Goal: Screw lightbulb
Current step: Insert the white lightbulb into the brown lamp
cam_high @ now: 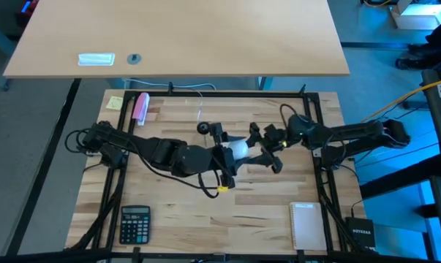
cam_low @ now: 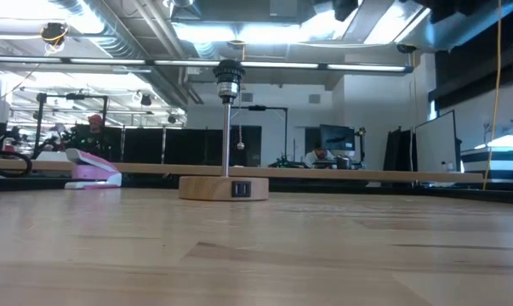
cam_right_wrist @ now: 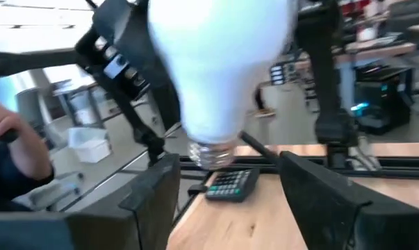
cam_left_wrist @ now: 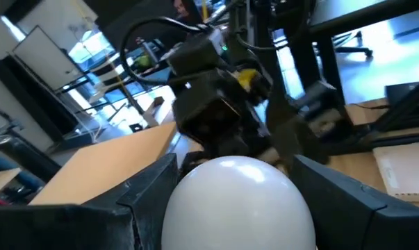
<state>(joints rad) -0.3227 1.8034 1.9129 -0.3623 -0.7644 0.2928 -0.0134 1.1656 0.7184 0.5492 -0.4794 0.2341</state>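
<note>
Here your left gripper [cam_high: 231, 166] clasps the lightbulb [cam_high: 238, 150] by its globe above mid-table, base free for threading. The socket [cam_high: 203, 128] stands just behind on its wooden disc [cam_low: 222, 187]. Your right gripper [cam_high: 262, 148] faces the bulb, fingers spread, likely ready to take it.

"NETGEAR" on black box [cam_high: 360, 232], table's right edge.

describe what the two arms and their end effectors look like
Both arms are dark, near-black and jointed, with black cables trailing along them. The left end effector carries a small yellow tag near its wrist; the right end effector shows a tiny green light. Each has two broad, flat dark fingers.
</note>
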